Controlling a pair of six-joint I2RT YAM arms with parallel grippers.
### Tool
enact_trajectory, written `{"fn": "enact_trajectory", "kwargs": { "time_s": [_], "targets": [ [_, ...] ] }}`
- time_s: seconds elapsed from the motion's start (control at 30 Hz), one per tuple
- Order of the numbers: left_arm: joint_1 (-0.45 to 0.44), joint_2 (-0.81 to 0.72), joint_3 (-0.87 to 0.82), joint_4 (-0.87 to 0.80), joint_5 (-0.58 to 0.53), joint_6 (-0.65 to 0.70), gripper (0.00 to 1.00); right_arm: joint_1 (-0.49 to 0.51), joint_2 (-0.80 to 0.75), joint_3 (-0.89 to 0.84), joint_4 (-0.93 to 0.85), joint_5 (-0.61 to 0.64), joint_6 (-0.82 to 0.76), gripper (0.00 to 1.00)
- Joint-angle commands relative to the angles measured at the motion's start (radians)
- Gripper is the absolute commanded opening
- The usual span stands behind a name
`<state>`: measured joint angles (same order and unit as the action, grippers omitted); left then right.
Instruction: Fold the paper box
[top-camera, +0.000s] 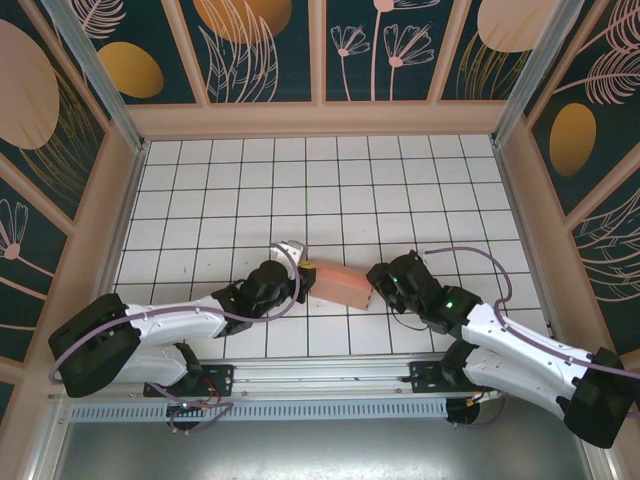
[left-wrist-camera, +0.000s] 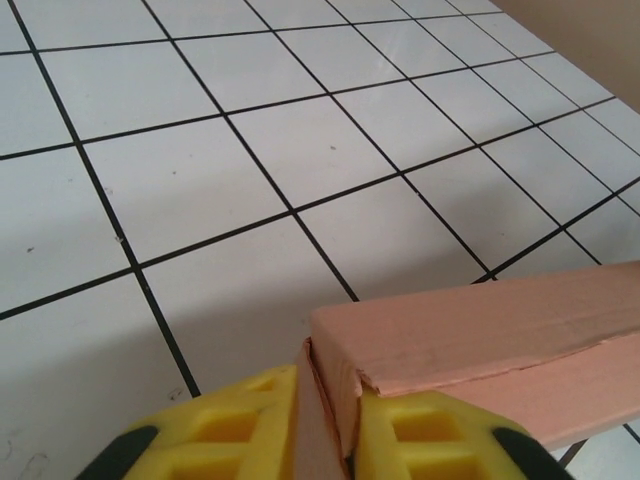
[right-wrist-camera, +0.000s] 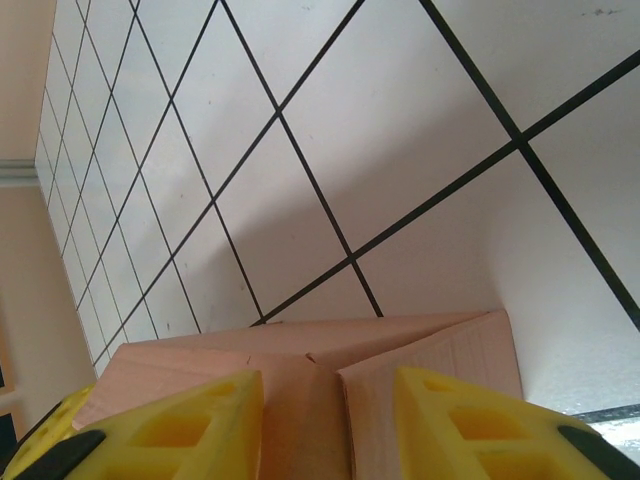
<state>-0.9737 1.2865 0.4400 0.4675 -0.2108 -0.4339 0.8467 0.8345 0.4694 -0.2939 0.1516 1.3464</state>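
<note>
Paper box (top-camera: 335, 284) lies between left tool (top-camera: 300, 274) and right tool (top-camera: 374, 284).

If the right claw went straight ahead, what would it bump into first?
The paper box. The right claw points at its end, one finger to each side, so it would likely press into that pink cardboard first.

Quick count, folks: one paper box (top-camera: 337, 285), one tiled table (top-camera: 400, 190), two arms (top-camera: 170, 325), so two grippers, the left gripper (left-wrist-camera: 328, 405) and the right gripper (right-wrist-camera: 330, 405), with two yellow fingers (left-wrist-camera: 235, 425) apiece, four total.
</note>
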Motion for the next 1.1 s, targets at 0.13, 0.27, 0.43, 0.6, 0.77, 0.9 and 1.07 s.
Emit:
{"fn": "enact_trajectory", "kwargs": {
  "time_s": [0.13,0.27,0.43,0.6,0.77,0.9,1.07],
  "targets": [
    [-0.005,-0.043,-0.022,-0.079,0.03,-0.021,0.28,-0.001,0.001,-0.029,-0.037,0.021,0.022,0.39],
    [-0.004,-0.078,-0.02,-0.116,0.027,-0.025,0.32,-0.001,0.003,-0.035,-0.031,0.025,0.025,0.39],
    [-0.004,-0.094,0.021,-0.209,0.02,-0.037,0.35,-0.002,0.006,-0.041,-0.025,0.034,0.028,0.4],
    [-0.004,-0.097,0.037,-0.236,0.051,-0.039,0.37,-0.001,0.008,-0.044,-0.021,0.036,0.026,0.4],
    [-0.004,-0.135,0.056,-0.304,0.062,-0.039,0.4,-0.003,0.005,-0.044,-0.025,0.044,0.028,0.4],
    [-0.004,-0.187,0.056,-0.357,0.052,-0.042,0.42,-0.001,0.003,-0.047,-0.025,0.046,0.031,0.4],
    [-0.005,-0.245,0.06,-0.391,0.072,-0.055,0.5,-0.002,0.003,-0.049,-0.018,0.043,0.03,0.41]
  ]
}}
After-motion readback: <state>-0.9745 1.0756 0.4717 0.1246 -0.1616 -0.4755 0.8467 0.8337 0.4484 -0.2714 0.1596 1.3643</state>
